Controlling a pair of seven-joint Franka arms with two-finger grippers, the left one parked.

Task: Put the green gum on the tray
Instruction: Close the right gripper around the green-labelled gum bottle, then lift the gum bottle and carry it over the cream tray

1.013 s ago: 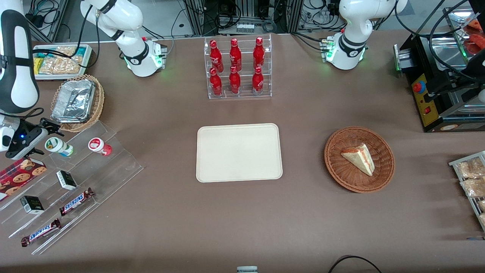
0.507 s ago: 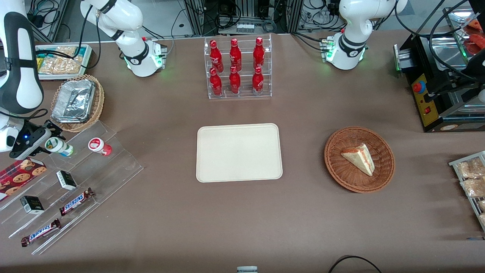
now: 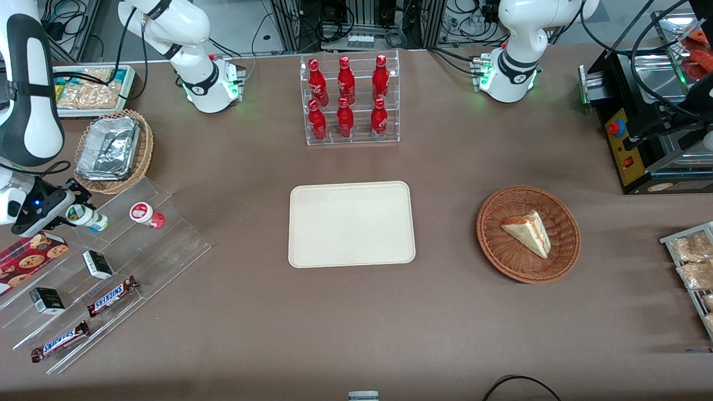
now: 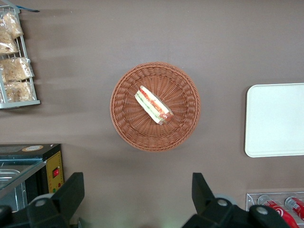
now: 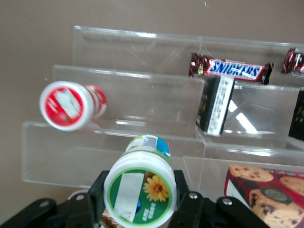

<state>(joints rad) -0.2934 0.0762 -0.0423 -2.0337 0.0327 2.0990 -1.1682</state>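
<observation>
The green gum (image 3: 84,216) lies on its side on the top step of a clear acrylic shelf (image 3: 167,245) at the working arm's end of the table. In the right wrist view its white and green lid (image 5: 140,190) faces the camera. My right gripper (image 3: 74,212) sits around the lid, a black finger (image 5: 100,190) pressed against each side; it also shows in the right wrist view (image 5: 140,184). The cream tray (image 3: 351,224) lies flat at the table's middle, well apart from the gum; it also shows in the left wrist view (image 4: 275,118).
A red-lidded gum bottle (image 3: 146,214) lies beside the green one, on the next step down. Lower steps hold Snickers bars (image 3: 111,295) and small dark boxes (image 3: 97,264); a cookie pack (image 3: 30,256) is on the top step. A basket of foil trays (image 3: 111,150), a cola bottle rack (image 3: 350,100) and a sandwich basket (image 3: 528,234) stand around.
My gripper has closed on the green gum's lid, and its fingers now sit against the lid's sides. The gum has stayed on its step.
</observation>
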